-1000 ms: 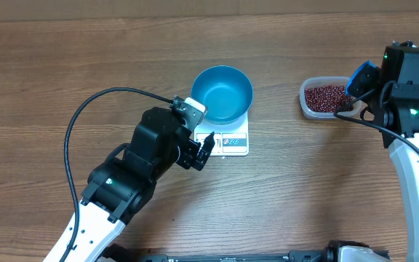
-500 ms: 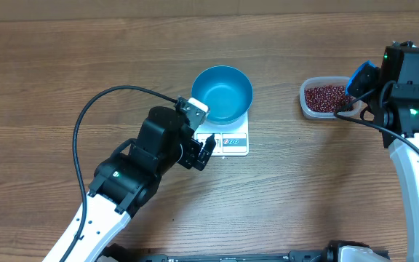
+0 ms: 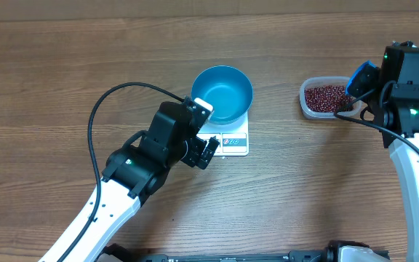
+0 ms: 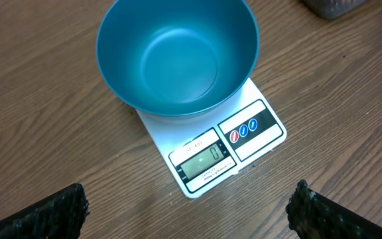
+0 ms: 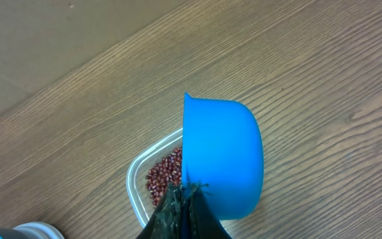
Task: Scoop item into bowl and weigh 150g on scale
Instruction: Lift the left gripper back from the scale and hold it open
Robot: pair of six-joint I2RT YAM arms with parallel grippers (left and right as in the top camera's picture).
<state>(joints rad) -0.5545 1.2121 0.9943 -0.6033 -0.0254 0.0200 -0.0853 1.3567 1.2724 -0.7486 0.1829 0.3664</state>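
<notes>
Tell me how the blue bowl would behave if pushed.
Probably slides easily: the bowl is empty, so likely light, on the smooth white scale. Its rim overhangs the scale's edges, so a rim push might tip it.

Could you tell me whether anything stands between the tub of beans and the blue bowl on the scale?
Nothing visible does: bare table lies between the beans in their tub and the bowl on the scale. The open left gripper hangs at the scale's display side, off that path.
</notes>
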